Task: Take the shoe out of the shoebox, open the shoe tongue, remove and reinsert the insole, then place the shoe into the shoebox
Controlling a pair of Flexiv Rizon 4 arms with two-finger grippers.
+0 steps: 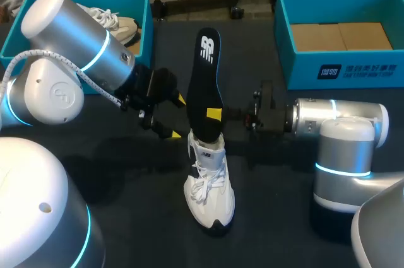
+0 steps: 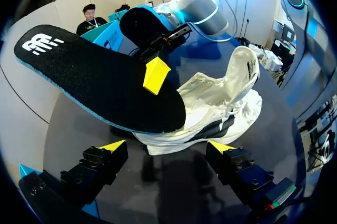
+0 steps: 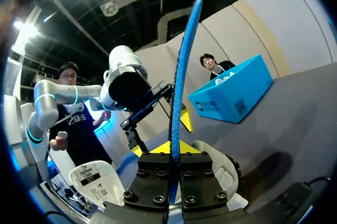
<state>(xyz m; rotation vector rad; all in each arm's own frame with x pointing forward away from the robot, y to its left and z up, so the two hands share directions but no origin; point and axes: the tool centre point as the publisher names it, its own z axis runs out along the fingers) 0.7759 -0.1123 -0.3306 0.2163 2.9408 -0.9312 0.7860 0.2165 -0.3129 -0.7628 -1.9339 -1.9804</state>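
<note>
Firmly, right pincer [image 3: 175,150] grips insole [image 1: 205,85] by its edge; left pincer [image 2: 167,146] gapes beside shoe [image 1: 211,186].

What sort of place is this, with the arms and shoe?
Probably a robotics test bench: the left arm and right arm flank a white sneaker on one table, its insole pinched by the right gripper.
</note>
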